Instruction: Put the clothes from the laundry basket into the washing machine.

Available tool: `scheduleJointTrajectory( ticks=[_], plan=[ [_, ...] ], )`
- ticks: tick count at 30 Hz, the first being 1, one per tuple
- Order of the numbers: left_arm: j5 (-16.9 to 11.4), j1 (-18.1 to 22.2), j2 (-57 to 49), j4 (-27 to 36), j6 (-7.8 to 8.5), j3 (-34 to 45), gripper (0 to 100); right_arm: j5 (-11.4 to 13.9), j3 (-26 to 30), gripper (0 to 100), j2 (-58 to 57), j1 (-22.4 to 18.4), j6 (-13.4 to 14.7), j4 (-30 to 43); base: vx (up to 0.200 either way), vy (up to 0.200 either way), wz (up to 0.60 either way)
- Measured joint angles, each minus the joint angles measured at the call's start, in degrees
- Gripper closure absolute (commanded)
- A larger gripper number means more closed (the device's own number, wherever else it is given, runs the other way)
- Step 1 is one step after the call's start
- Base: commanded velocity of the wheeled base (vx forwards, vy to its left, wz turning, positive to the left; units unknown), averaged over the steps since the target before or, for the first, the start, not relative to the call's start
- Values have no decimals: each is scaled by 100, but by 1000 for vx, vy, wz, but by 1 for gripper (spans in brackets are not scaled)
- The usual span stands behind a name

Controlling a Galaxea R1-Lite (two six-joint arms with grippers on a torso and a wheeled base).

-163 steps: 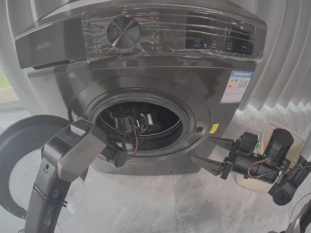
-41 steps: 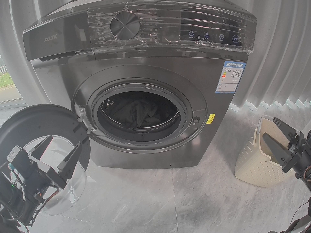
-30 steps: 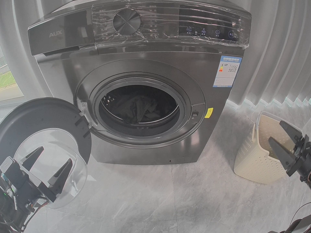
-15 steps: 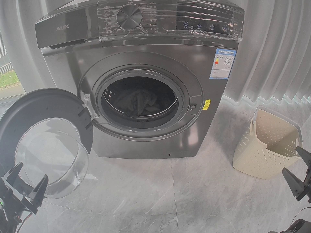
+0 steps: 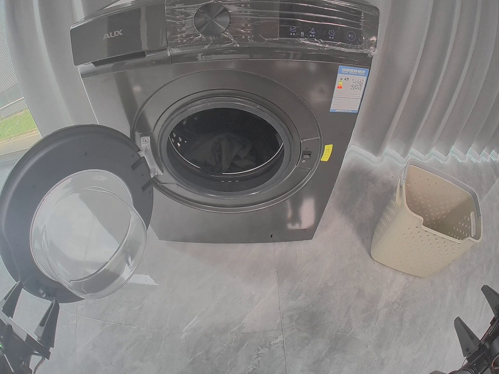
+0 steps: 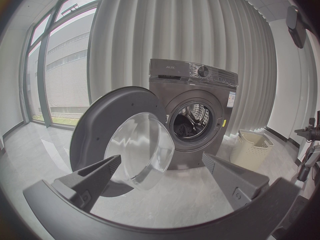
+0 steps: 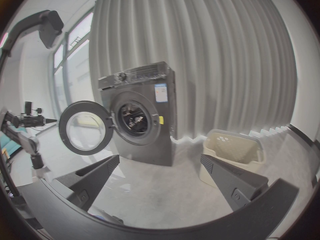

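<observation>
Grey metal washing machine (image 5: 228, 76) centre, round glass door (image 5: 67, 151) open left, cream perforated basket (image 5: 410, 235) right, tiled floor (image 5: 280, 297) between — left gripper (image 5: 35, 294), right gripper (image 5: 472, 305) at bottom corners, jaws wide, empty.

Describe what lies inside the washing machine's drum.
Dark clothes lie heaped low in the drum of the washing machine. How many pieces there are, and anything beneath them, cannot be seen.
</observation>
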Motion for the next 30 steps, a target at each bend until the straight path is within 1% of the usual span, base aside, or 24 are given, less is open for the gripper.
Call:
scheduleJointTrajectory(
  ticks=[2, 3, 5, 7, 10, 14, 15, 17, 21, 24, 26, 28, 30],
  plan=[
    [-83, 107, -168, 194, -9, 0, 0, -322, 0, 0, -118, -11, 2, 169, 0, 0, 0],
    [-165, 171, -278, 330, -7, 0, 0, -440, 0, 0, -172, -15, 2, 230, 0, 0, 0],
    [-345, 294, -496, 624, 0, 0, 0, -579, 0, 0, -243, -22, 0, 323, 0, 0, 0],
    [-569, 440, -752, 1051, 17, 0, 0, -678, 0, 0, -317, -66, -54, 422, 0, 0, 0],
    [-758, 606, -1033, 1365, 11, 0, 0, -722, -2, 0, -489, -224, -244, 521, 0, 0, 0],
    [-884, 736, -1240, 1426, -9, 0, 0, -744, -2, 0, -686, -391, -407, 616, 0, 0, 0],
    [-906, 769, -1279, 1437, -11, 0, 0, -750, -2, 0, -719, -424, -418, 652, -200, 0, 0],
    [-919, 824, -1323, 1440, -16, 0, 0, -766, -2, 0, -756, -457, -400, 692, -200, 0, 0],
    [-920, 1083, -1373, 1445, -22, 0, 0, -825, -2, 0, -805, -483, -328, 764, -200, 0, 0],
    [-925, 1356, -1395, 1451, 35, 0, 0, -848, -2, 0, -825, -499, -300, 784, 0, 0, 0],
    [-958, 1513, -1410, 1453, 46, 0, 0, -856, -2, 0, -830, -496, -286, 794, 0, 0, 0],
    [-1051, 1692, -1452, 1469, 44, 0, 0, -858, -2, 0, -836, -496, -271, 800, 0, 0, 0],
    [-1268, 1814, -1535, 1475, 38, 0, 0, -862, -2, 0, -839, -499, -265, 802, 0, 0, 0]
  ],
)
